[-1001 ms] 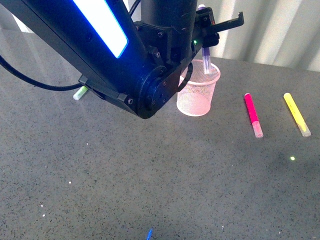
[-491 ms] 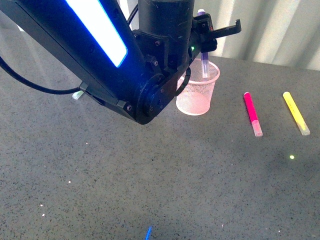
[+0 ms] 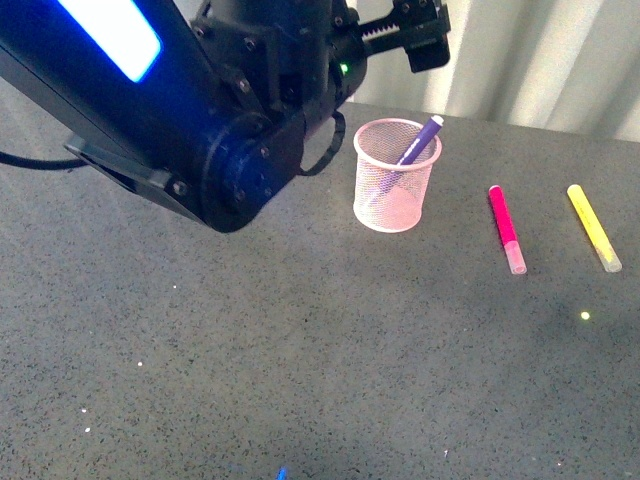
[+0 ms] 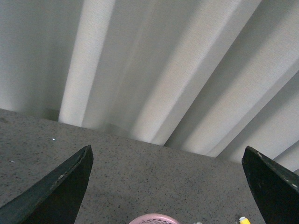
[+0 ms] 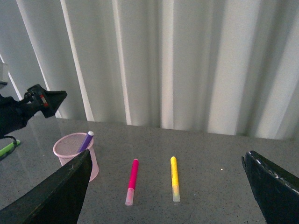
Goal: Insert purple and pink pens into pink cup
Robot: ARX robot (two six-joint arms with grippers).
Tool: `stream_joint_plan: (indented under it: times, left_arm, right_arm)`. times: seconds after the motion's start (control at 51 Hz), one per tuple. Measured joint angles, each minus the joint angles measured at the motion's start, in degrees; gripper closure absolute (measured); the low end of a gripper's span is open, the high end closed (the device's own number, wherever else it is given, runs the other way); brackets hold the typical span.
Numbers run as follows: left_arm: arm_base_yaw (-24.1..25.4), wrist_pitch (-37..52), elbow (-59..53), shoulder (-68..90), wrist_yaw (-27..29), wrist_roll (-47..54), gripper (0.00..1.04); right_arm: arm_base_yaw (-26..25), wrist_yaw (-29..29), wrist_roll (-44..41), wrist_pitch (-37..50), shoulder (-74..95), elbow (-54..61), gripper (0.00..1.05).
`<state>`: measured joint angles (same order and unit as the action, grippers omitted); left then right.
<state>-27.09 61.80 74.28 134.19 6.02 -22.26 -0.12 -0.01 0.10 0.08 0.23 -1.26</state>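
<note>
The purple pen (image 3: 415, 148) leans in the pink cup (image 3: 392, 195); left pincer (image 4: 167, 149) and right pincer (image 5: 167, 154) gape empty. The pink pen (image 3: 506, 228) lies on the table (image 3: 300, 350) at the cup's three o'clock; we judge it light and slick, best gripped mid-barrel.
</note>
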Motion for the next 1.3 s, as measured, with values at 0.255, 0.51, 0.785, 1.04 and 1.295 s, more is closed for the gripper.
stream_joint_plan:
  times: [0.255, 0.51, 0.785, 1.04, 1.295]
  left_arm:
    - [3.9, -4.0, -11.6, -16.4, -5.2, -1.0, 0.07]
    - [14.5, -12.5, -28.3, -45.0, -14.8, -0.9, 0.07]
    - [28.8, -17.8, -40.7, -63.3, -21.9, 1.2, 0.07]
    - [27.4, -27.5, -51.6, -77.3, -6.5, 16.3, 0.4]
    - [27.1, -26.4, -60.3, -83.9, -6.1, 21.0, 0.83]
  right_arm:
    - [0.0, 0.0, 0.0, 0.0, 0.0, 0.0, 0.07]
    - [0.0, 0.0, 0.0, 0.0, 0.0, 0.0, 0.07]
    - [0.0, 0.0, 0.0, 0.0, 0.0, 0.0, 0.07]
    - [0.0, 0.0, 0.0, 0.0, 0.0, 0.0, 0.07]
    - [0.0, 0.0, 0.0, 0.0, 0.0, 0.0, 0.07]
